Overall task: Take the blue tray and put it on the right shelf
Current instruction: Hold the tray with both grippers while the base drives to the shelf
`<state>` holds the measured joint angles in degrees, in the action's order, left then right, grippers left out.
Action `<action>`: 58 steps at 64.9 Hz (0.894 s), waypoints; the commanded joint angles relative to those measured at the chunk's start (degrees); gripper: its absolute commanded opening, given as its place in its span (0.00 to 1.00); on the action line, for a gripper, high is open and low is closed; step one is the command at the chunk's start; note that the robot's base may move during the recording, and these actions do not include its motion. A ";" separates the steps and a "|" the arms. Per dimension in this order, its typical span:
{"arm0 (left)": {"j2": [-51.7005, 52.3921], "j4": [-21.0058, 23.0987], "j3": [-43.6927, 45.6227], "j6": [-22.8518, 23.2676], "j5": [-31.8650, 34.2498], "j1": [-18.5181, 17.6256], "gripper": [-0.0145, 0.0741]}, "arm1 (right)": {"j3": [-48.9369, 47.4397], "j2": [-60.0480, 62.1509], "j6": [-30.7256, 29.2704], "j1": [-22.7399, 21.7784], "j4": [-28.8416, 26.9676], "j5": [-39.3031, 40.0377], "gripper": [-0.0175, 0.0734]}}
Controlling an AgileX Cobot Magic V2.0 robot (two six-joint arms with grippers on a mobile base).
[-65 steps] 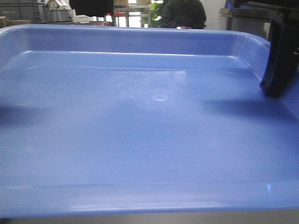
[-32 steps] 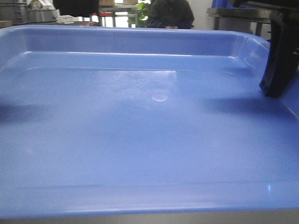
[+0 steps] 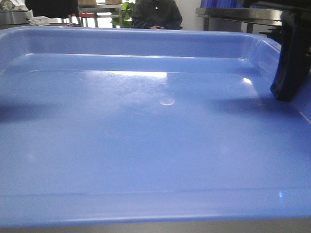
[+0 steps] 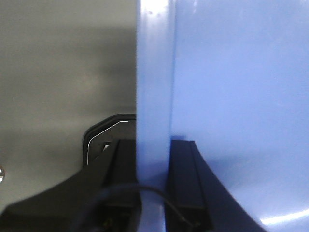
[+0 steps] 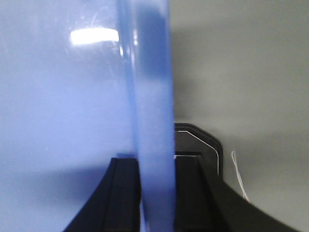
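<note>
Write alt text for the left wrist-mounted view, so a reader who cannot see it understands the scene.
The left pincer clamps the rim of the blue tray from both sides; the rim runs vertically up the frame. The tray's glossy inside fills the right half, and a blurred grey surface lies to the left.

Noted right gripper astride blue tray rim at 3 o'clock, left gripper astride opposite rim, person behind at 12 o'clock.

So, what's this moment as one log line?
blue tray: held, empty | left gripper: shut on rim | right gripper: shut on rim
</note>
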<state>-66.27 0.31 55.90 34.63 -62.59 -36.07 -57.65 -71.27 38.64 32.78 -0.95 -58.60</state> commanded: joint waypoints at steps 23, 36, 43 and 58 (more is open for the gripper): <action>1.20 0.33 1.34 0.27 0.81 -0.59 0.14 | -1.44 1.73 0.48 0.03 0.95 2.43 0.43; 1.20 0.33 1.34 0.27 0.81 -0.59 0.14 | -1.44 1.73 0.48 0.03 0.95 2.43 0.43; 1.20 0.33 1.34 0.27 0.81 -0.59 0.14 | -1.44 1.73 0.48 0.03 0.95 2.43 0.43; 1.20 0.33 1.34 0.27 0.81 -0.59 0.14 | -1.44 1.73 0.48 0.03 0.95 2.43 0.43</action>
<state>-66.27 0.31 55.90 34.63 -62.59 -36.07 -57.65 -71.27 38.64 32.78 -0.95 -58.60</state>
